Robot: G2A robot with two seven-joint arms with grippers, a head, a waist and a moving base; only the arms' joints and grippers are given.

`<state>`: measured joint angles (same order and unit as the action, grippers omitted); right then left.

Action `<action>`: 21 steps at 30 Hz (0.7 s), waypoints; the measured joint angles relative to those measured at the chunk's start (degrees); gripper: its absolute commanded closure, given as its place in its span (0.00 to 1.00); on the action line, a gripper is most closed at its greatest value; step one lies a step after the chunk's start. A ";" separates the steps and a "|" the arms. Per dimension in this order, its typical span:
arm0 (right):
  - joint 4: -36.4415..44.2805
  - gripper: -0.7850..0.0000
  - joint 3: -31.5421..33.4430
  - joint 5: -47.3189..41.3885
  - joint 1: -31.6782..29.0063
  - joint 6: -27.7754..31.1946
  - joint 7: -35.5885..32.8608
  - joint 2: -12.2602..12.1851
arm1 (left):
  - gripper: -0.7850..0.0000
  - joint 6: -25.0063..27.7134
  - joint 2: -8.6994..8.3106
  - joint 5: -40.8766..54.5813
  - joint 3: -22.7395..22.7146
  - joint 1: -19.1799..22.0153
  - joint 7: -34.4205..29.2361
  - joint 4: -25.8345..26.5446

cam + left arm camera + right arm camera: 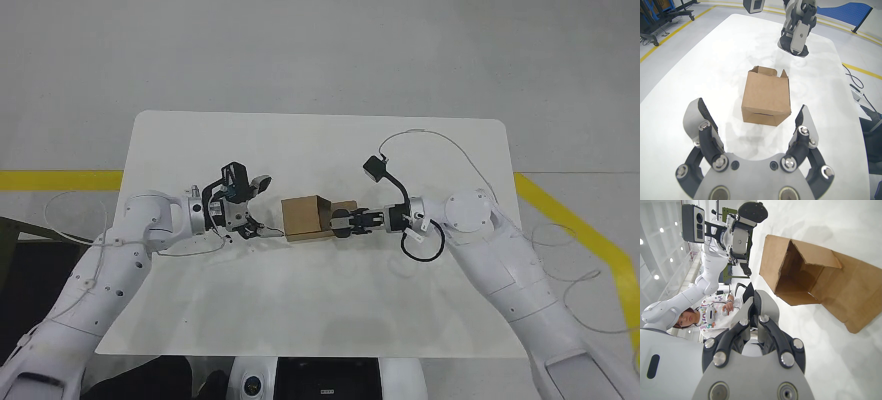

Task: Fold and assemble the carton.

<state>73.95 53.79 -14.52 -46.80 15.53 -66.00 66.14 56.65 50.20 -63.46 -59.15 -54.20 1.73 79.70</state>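
The left pincer [752, 103] is spread wide and empty, left of centre in the top view. Its fingertips stop short of the closed end of the carton [305, 215]. The right pincer [754, 303] is pressed together with nothing pinched, just right of centre, close to the carton's open end. The brown carton lies on its side at the middle of the white bench [300, 140], mouth toward the right pincer, flaps unfolded.
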 measured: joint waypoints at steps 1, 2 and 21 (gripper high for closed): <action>0.00 1.00 0.00 0.00 0.00 0.00 0.00 0.00 | 0.00 0.00 0.00 0.00 0.00 0.00 0.00 0.00; 0.00 1.00 0.00 0.00 0.00 0.00 0.00 0.00 | 0.00 -0.04 0.00 0.00 -0.02 -0.03 -0.01 0.00; 2.71 1.00 2.03 3.34 -6.26 -13.45 5.60 -1.21 | 0.00 0.01 -0.04 -3.94 2.14 -1.74 -1.80 1.49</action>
<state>76.66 55.82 -11.18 -53.05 2.08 -60.40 64.92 56.66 50.16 -67.40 -57.01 -55.94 -0.07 81.18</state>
